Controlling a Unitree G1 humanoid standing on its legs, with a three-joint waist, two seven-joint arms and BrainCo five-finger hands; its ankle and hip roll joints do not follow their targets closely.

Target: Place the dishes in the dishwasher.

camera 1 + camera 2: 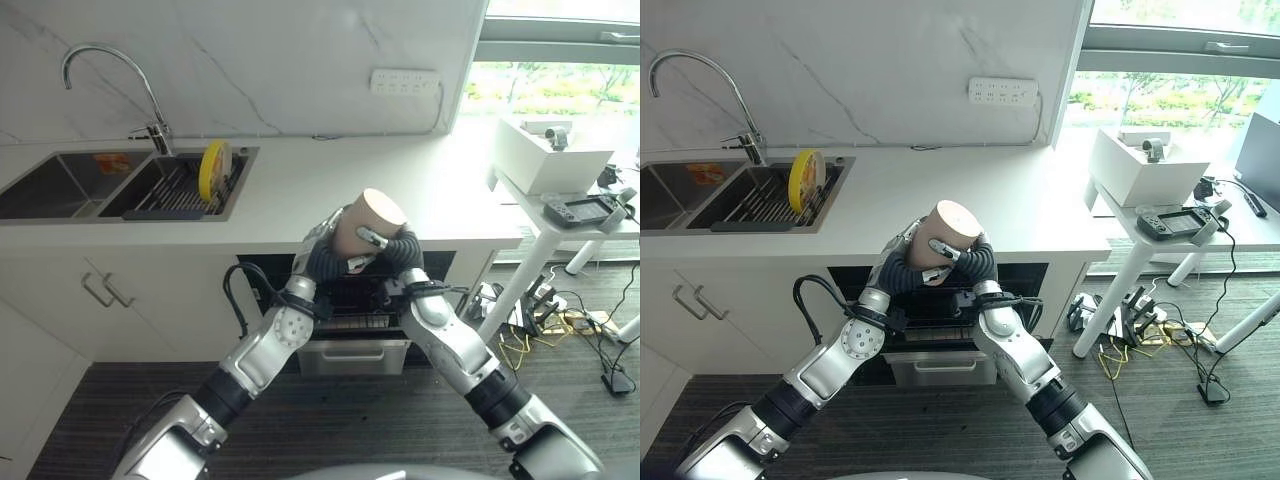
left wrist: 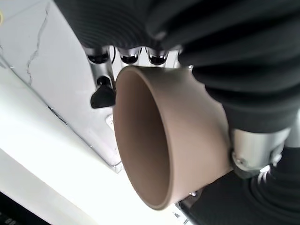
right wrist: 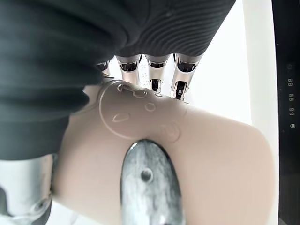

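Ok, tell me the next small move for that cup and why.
Probably close the right hand on the beige cup and let go with the left. Both the left robot hand and the right robot hand are curled round the cup, which is held tilted above the counter's front edge, right over the dishwasher. A yellow plate waits in the sink rack.

Both hands [image 1: 345, 250] crowd the cup [image 1: 365, 222] above the open dishwasher [image 1: 350, 325] — counter [image 1: 300, 190] bare at 12 o'clock.
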